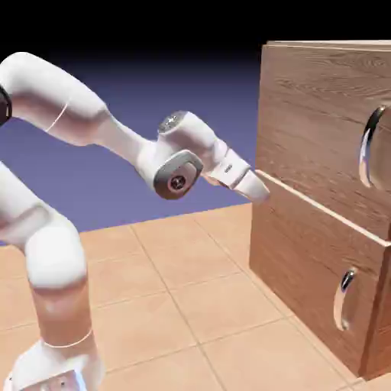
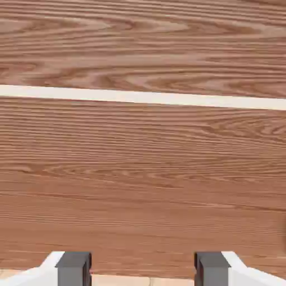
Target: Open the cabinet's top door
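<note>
Brown wood-grain boxy cabinet (image 1: 321, 206), right of the exterior view — top door (image 1: 313, 130) the taller upper panel.

White two-finger gripper (image 1: 262, 192) – jaws spread wide, empty, tips at the seam beside the lower panel (image 1: 305, 260). Door likely rigid and heavy-swinging; take it by the curved silver handle (image 1: 372, 147), smooth metal, probably slippery. Handle cut off at the frame edge; hand view shows only wood and a pale strip (image 2: 143, 98); contact unclear.

A tan tiled floor (image 1: 176, 305) carries the wood-grain cabinet (image 1: 305, 229) and the robot's white base (image 1: 53, 366).
</note>
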